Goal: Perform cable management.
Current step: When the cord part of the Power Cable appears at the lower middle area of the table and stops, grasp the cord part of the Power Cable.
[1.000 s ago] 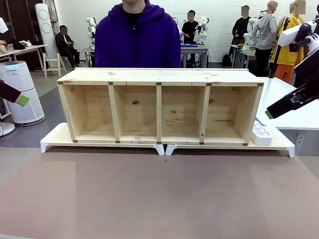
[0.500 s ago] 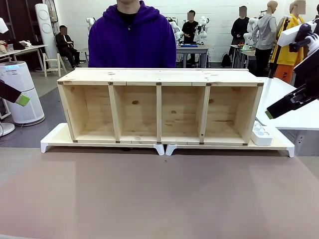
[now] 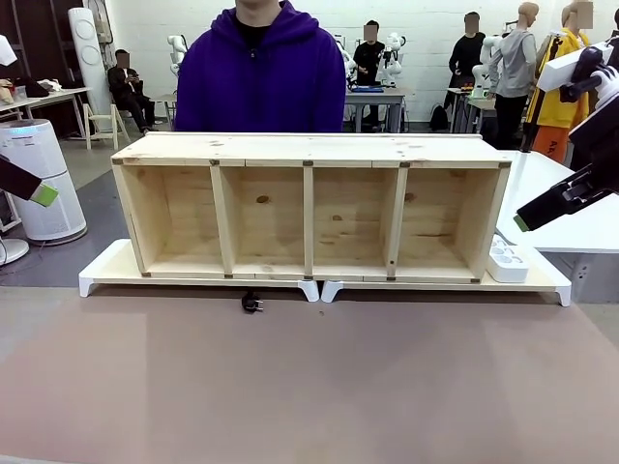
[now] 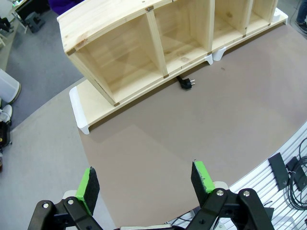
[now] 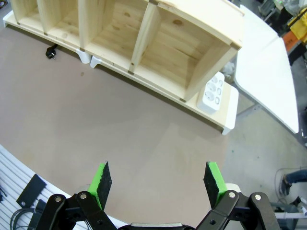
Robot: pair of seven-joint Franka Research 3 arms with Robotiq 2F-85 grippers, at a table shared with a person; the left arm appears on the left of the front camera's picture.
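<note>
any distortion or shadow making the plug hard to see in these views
Front view: lines straight, light even, the plug sharp against the brown table. Left wrist view: wide-angle lens bows the wooden shelf; plug small but crisp. Right wrist view: same bowing, plug tiny near the top left edge.

The shelf (image 3: 309, 208) is seen to be pale, unvarnished wood, knotted and matt. The table (image 3: 309, 387) is covered in a smooth, matt brown surface. The white stands (image 3: 102, 269) beneath look like smooth plastic, as does the power strip (image 3: 508, 259) at 3 o'clock of the shelf. The cable (image 3: 251, 303), at 6 o'clock, appears matt black.
</note>
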